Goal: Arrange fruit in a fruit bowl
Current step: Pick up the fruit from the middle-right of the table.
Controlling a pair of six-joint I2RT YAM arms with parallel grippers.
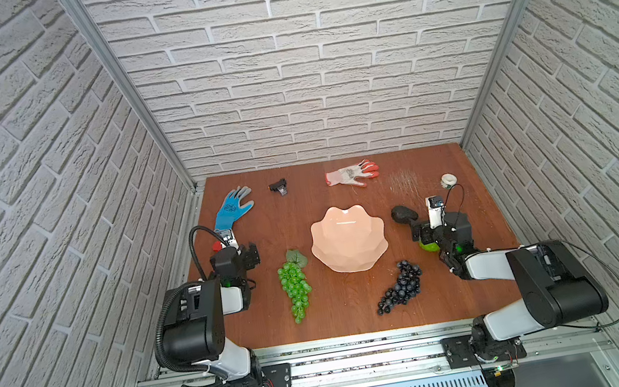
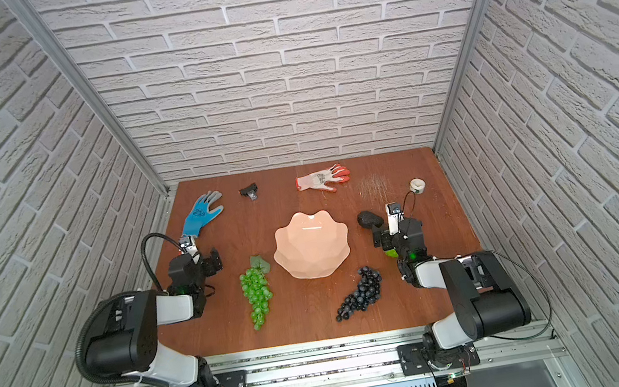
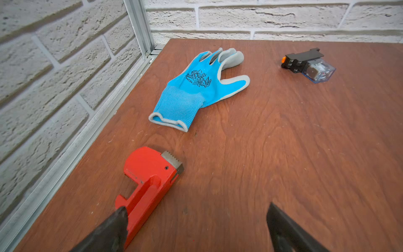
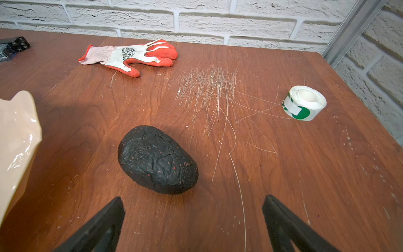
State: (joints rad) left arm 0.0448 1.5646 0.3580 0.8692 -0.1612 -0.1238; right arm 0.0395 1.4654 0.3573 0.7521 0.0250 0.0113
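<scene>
The pale peach fruit bowl [image 1: 348, 239] [image 2: 311, 245] stands mid-table with nothing in it. A green grape bunch [image 1: 295, 287] lies to its left and a dark grape bunch [image 1: 400, 287] at its front right. A dark bumpy avocado [image 4: 157, 159] [image 1: 403, 214] lies right of the bowl, just ahead of my open right gripper [image 4: 193, 197]. A bright green round fruit [image 1: 427, 245] shows partly under the right wrist. My left gripper [image 3: 197, 207] is open over bare wood, left of the green grapes.
A red pipe wrench [image 3: 148, 174] lies beside the left gripper's finger. A blue glove [image 1: 232, 209], a small black relay [image 1: 278, 186], a white-orange glove [image 1: 351, 174] and a tape roll [image 1: 449, 180] lie along the back. Brick walls enclose three sides.
</scene>
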